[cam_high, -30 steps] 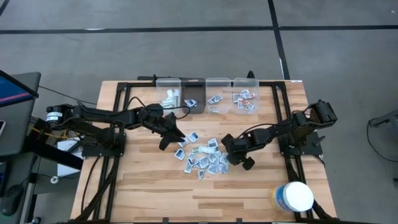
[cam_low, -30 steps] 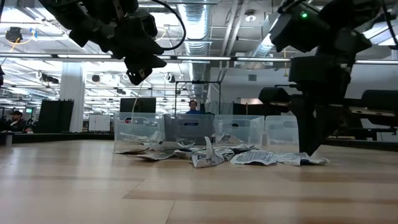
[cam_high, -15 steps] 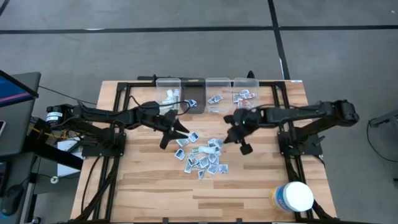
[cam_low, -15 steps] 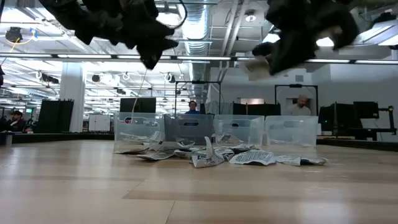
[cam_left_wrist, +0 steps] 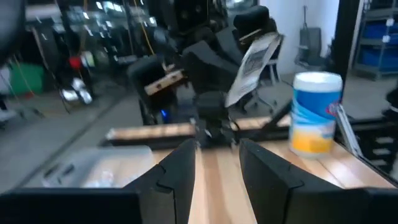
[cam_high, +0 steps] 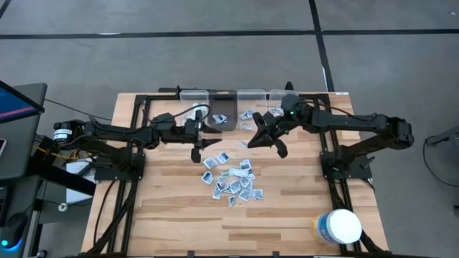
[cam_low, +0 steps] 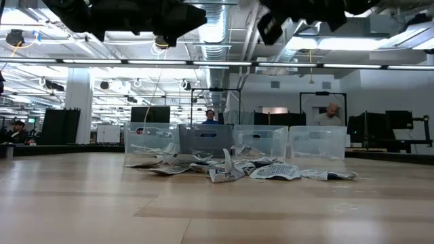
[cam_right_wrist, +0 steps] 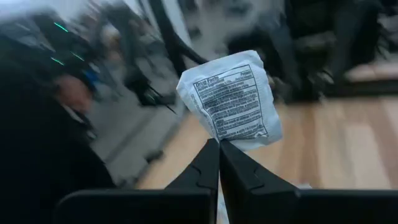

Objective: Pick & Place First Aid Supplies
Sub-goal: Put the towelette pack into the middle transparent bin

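Right gripper [cam_right_wrist: 219, 144], fingers pressed together on one edge of a first aid packet [cam_right_wrist: 231, 99], carries it: light, limp, crinkly paper, best pinched at its rim; left gripper [cam_left_wrist: 216, 146] spread, empty

"drug facts" heading legible atop fine black print on white packet [cam_right_wrist: 231, 99] pinched in right end effector [cam_right_wrist: 219, 144]; remainder unreadable.

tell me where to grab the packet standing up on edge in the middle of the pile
Grip that packet by its raised top edge, coming straight down from above with the jaws either side of its thin faces. It is the only one in the pile sticking up; the rest lie lower, many overlapping and some tilted.
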